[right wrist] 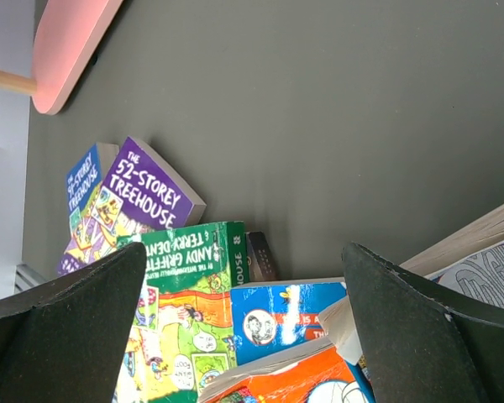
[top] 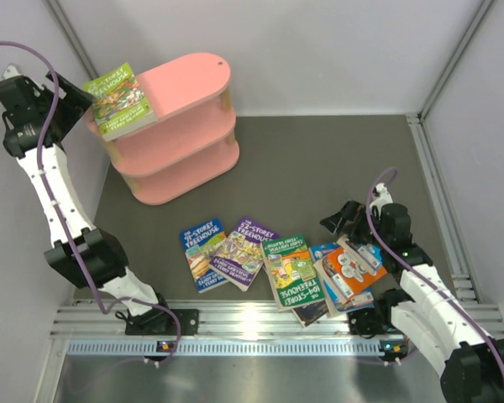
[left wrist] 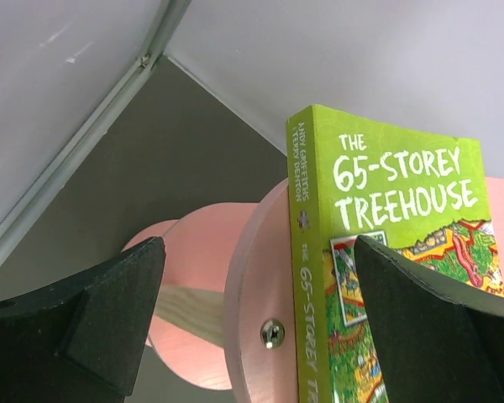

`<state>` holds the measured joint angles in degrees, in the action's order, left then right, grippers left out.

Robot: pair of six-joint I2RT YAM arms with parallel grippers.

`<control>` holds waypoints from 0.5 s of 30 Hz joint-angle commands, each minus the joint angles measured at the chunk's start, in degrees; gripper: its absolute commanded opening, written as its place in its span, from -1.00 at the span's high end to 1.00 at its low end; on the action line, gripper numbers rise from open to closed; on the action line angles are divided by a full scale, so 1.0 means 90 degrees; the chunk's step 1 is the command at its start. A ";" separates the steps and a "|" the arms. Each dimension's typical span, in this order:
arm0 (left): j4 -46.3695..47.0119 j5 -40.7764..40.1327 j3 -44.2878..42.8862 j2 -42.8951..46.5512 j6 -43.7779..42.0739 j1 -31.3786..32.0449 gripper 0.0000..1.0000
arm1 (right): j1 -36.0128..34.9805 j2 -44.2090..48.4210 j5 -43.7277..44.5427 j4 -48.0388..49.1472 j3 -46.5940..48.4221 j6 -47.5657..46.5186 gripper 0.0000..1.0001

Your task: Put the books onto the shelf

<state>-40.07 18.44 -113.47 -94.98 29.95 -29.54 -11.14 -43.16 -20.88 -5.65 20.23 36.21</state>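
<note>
1. Shelf (top: 181,84): directly ahead of left gripper (left wrist: 257,252).
2. Loose books (top: 296,270): on worktop (top: 336,168) beneath right gripper (right wrist: 244,252), whose jaws are wide, empty.
3. Green book (left wrist: 386,193): on top board, overhanging toward left gripper; jaws wide, nothing held. We'd back straight out w/o snagging it.

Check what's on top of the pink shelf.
One green book lies flat on the shelf, at its top board's left end. What lies beneath the book is hidden.
</note>
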 commanded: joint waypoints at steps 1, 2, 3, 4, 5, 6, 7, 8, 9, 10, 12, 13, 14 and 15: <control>0.0009 -0.0320 0.0010 0.0669 -0.0223 -0.0048 -0.98 | -0.0101 0.0137 -0.0023 -0.0075 -0.0031 -0.0019 -1.00; -0.0010 -0.0436 0.0010 0.0786 -0.0242 -0.0048 -0.98 | -0.0091 0.0166 -0.0023 -0.0104 -0.0021 -0.0038 -1.00; -0.0010 -0.0505 0.0020 0.1010 -0.0262 -0.0048 -0.98 | -0.0100 0.0186 -0.0023 -0.0124 -0.0011 -0.0048 -0.99; -0.0058 -0.0564 0.0030 0.1128 -0.0281 -0.0058 -0.98 | -0.0091 0.0215 -0.0023 -0.0163 -0.0011 -0.0068 -1.00; -0.0078 -0.0632 0.0030 0.1245 -0.0291 -0.0048 -0.98 | -0.0100 0.0254 -0.0023 -0.0192 0.0008 -0.0068 -1.00; -0.0088 -0.0690 0.0030 0.1469 -0.0301 -0.0058 -0.98 | -0.0101 0.0293 -0.0023 -0.0222 0.0008 -0.0087 -0.99; -0.0098 -0.0710 0.0059 0.1587 -0.0301 -0.0048 -0.98 | -0.0101 0.0322 -0.0014 -0.0222 0.0018 -0.0078 -0.99; -0.0069 -0.0711 0.0185 0.1704 -0.0253 -0.0048 -0.98 | -0.0101 0.0371 -0.0014 -0.0241 -0.0001 -0.0068 -1.00; -0.0040 -0.0624 0.0292 0.1986 -0.0223 -0.0048 -0.98 | -0.0110 0.0391 -0.0033 -0.0241 -0.0002 -0.0048 -1.00; -0.0001 -0.0545 0.0409 0.2143 -0.0126 -0.0048 -0.98 | -0.0110 0.0410 -0.0033 -0.0241 -0.0002 -0.0039 -1.00; 0.0194 -0.0254 0.1023 0.2708 -0.0018 -0.0048 -0.98 | -0.0110 0.0459 -0.0062 -0.0271 0.0008 0.0020 -1.00; 0.0263 0.0000 0.1277 0.2905 0.0137 -0.0048 -0.98 | -0.0120 0.0488 -0.0072 -0.0271 0.0008 0.0039 -1.00; 0.0331 0.0099 0.1782 0.3110 0.0235 -0.0048 -0.98 | -0.0139 0.0547 -0.0120 -0.0271 0.0018 0.0030 -1.00; 0.0322 0.0187 0.2000 0.3479 0.0294 -0.0048 -0.98 | -0.0159 0.0595 -0.0131 -0.0329 0.0037 0.0011 -0.99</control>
<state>-39.16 16.10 -101.80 -68.20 30.13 -29.65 -11.27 -39.38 -20.95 -8.23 20.23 36.23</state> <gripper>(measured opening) 0.991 0.996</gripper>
